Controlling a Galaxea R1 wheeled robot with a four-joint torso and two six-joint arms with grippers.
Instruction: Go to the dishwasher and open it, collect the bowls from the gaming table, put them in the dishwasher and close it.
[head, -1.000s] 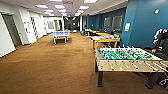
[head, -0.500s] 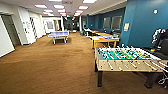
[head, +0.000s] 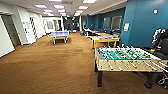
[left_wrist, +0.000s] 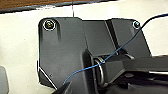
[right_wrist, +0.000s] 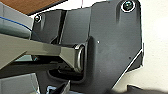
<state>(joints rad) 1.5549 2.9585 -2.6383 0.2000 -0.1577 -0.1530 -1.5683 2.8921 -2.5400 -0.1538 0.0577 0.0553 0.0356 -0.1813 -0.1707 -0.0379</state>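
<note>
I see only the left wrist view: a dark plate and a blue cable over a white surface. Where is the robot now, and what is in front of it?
Observer: In a long room with brown carpet; a table-football table stands close on the right.
Operator: Is any other table visible?
Observer: Yes, a blue table-tennis table farther down the room, left of centre.
Operator: And the table with the yellow edge?
Observer: A yellow-edged table stands beyond the table-football table, along the blue wall. I cannot make out bowls on it from here.
</note>
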